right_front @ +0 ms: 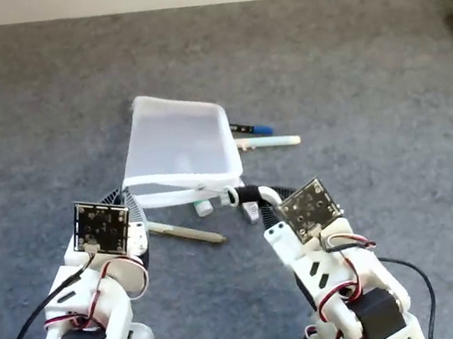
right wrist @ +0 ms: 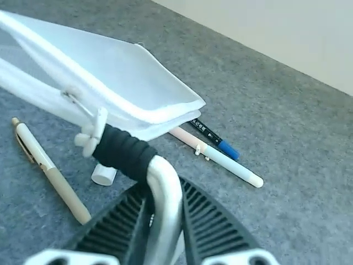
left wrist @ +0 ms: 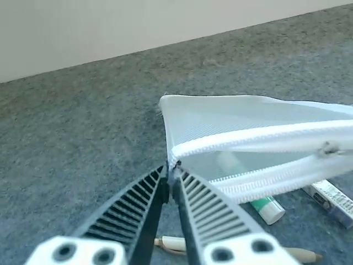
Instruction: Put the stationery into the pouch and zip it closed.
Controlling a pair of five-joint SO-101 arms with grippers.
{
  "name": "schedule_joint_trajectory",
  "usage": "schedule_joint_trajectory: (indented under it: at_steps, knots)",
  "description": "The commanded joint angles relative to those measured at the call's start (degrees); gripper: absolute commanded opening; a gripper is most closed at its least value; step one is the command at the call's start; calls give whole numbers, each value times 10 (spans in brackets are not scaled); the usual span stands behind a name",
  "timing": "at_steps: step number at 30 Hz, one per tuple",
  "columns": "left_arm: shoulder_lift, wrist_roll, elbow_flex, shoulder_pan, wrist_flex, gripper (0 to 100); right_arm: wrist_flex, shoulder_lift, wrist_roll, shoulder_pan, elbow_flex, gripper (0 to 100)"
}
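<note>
Nearest, we see the left gripper [left wrist: 170, 168] clamped on the left end of the zipper edge of the mesh pouch [right_front: 176, 139], anchoring it. The right gripper [right wrist: 164, 190] is closed around a black-and-white loop [right wrist: 124, 152], seemingly tied to the zipper pull. The mouth gapes towards the arms. A beige pen [right_front: 186, 232] lies just before it. A blue-capped pen [right_front: 256, 128] and pale marker [right_front: 273, 140] wait to the pouch's right, unpacked.

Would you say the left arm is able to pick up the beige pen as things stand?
Probably not yet: the left gripper is shut on a corner of the pouch, though the beige pen lies uncovered nearby.
</note>
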State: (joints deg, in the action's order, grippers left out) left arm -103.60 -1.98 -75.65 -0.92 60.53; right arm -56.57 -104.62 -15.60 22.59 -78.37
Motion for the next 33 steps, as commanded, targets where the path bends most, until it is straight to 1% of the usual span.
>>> schedule_joint_trajectory:
  at_steps: [1,3,7,9,13,17,19,24,30,33]
  knots:
    - [-5,4,14,-33,-17,11,8,-7,2,-7,28,5]
    - [-5,4,2,-32,-31,47,-7,-7,2,-7,45,5]
    - [-4,4,-22,-31,-60,151,-38,-7,2,-7,79,5]
    - [-3,4,-24,-31,-62,172,-41,-7,2,-7,87,5]
    - [-2,3,-28,-32,-62,171,-41,-7,1,-7,89,5]
    - [-2,-25,-29,-37,-62,171,-39,-7,1,-6,90,5]
    - [-2,-26,-36,-45,-67,171,-41,-7,1,10,90,5]
    - [-2,-26,-68,-50,-118,171,-57,-7,-11,53,90,5]
    - [-2,-27,-100,-50,-170,97,-58,-7,-11,54,105,5]
    - [-2,-28,-109,-50,-180,93,-77,-7,-11,56,131,5]
